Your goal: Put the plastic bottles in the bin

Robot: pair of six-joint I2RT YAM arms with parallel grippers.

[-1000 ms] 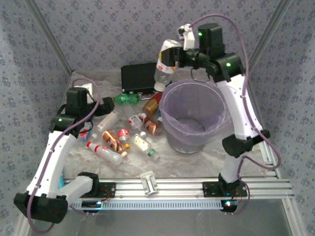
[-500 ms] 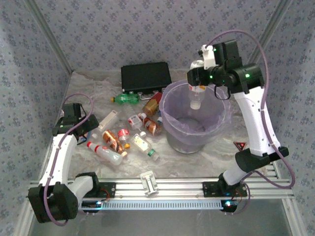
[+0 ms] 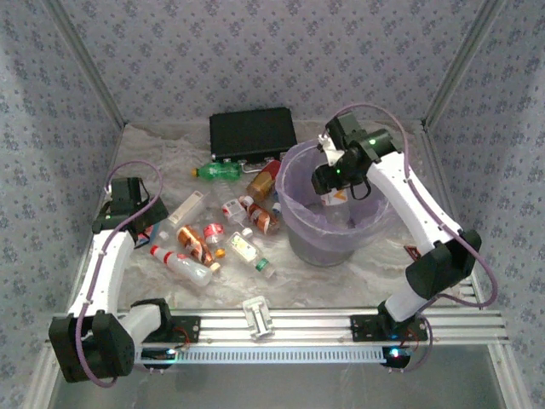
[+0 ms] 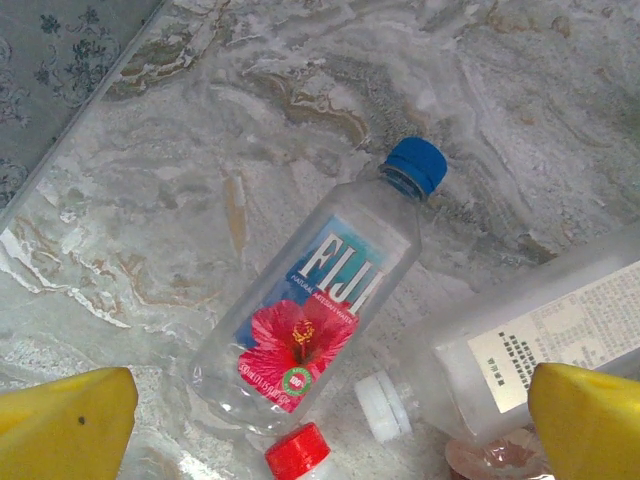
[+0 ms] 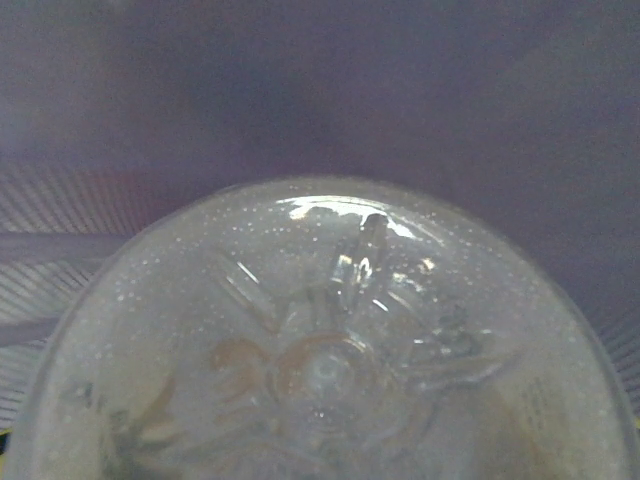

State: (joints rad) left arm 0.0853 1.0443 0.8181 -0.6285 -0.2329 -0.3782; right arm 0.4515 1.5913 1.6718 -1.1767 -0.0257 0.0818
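A round grey bin (image 3: 328,249) lined with a lavender bag stands on a marbled table (image 3: 375,264). The right gripper (image 3: 327,180) reaches down inside the bin, with a clear bottle (image 3: 335,198) just under it and within the bin's walls. The right wrist view looks onto that bottle's moulded base against the liner; the fingers still grip it.

Left of the bin, about nine plastic bottles (image 3: 213,230) lie scattered on the table, so most of the task appears left to do. At the far left of that scatter, well away from the bin, the left gripper (image 4: 325,425) hangs with its yellow fingers spread wide over a Fiji water bottle (image 4: 320,320) lying flat; a white-capped bottle (image 4: 520,350) lies beside it. A black case (image 3: 253,132) lies behind the bin.
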